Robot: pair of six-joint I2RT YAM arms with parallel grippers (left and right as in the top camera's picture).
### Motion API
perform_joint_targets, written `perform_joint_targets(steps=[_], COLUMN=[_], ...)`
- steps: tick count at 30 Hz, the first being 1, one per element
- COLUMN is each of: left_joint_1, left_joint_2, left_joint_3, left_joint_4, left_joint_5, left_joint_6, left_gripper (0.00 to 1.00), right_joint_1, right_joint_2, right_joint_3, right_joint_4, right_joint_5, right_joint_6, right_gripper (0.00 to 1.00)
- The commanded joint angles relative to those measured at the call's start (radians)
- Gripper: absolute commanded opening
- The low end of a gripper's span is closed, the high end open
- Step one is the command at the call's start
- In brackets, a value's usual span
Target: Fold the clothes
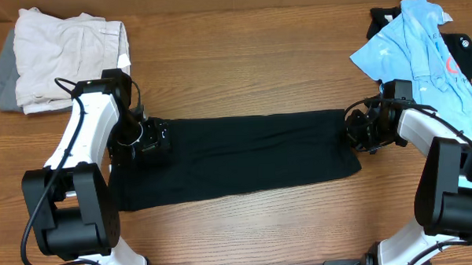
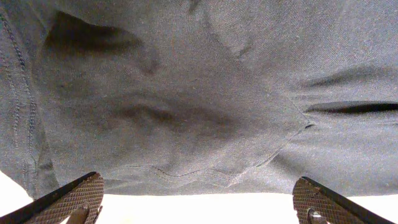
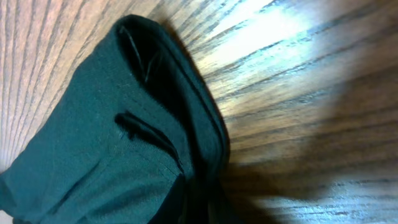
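Black shirt lies at centre of desk as long folded strip. Right gripper clenched on its right edge. Left gripper spread wide over left end, grasping nothing. Step: pulling shirt to the right by that edge. Next: right drags shirt rightward, then lets go; left stays open.

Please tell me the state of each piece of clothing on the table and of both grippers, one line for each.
black shirt, folded into a long band, lying flat.
light blue polo, unfolded and crumpled.
pale garment, folded in a pile.
left gripper, open, low over the black shirt's left end.
right gripper, shut on the black shirt's right edge.
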Motion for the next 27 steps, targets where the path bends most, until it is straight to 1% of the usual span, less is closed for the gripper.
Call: perform_joint_targets(steps=[1, 7, 10, 13, 16, 21, 24, 27], left_joint_1=[-0.008, -0.008, -0.008, -0.008, -0.008, -0.008, -0.008, -0.008], left_joint_2=[-0.031, -0.031, -0.031, -0.031, -0.031, -0.031, -0.031, -0.031], left_joint_3=[-0.003, -0.003, -0.003, -0.003, -0.003, -0.003, -0.003, -0.004], left_joint_4=[0.0, 0.001, 0.003, 0.004, 0.004, 0.004, 0.004, 0.004], left_joint_5=[0.005, 0.005, 0.005, 0.005, 0.005, 0.005, 0.005, 0.005], left_joint_6=[-0.002, -0.003, -0.003, -0.003, -0.003, -0.003, -0.003, -0.003], left_gripper=[1.0, 1.0, 1.0, 1.0, 1.0, 1.0, 1.0, 1.0], right_joint_1=[-0.029, -0.081, -0.077, -0.056, -0.013, 0.105, 0.18, 0.255], right_joint_2=[0.021, 0.021, 0.021, 0.021, 0.021, 0.019, 0.013, 0.002], right_joint_3=[0.019, 0.175, 0.248, 0.285, 0.288, 0.288, 0.295, 0.307], right_joint_4=[-0.05, -0.254, -0.348, -0.415, -0.443, -0.496, -0.514, -0.536], right_joint_5=[0.115, 0.254, 0.36, 0.442, 0.5, 0.645, 0.662, 0.713], right_joint_6=[0.027, 0.05, 0.051, 0.106, 0.141, 0.256, 0.26, 0.32], right_gripper=[0.04, 0.04, 0.04, 0.04, 0.04, 0.04, 0.04, 0.04])
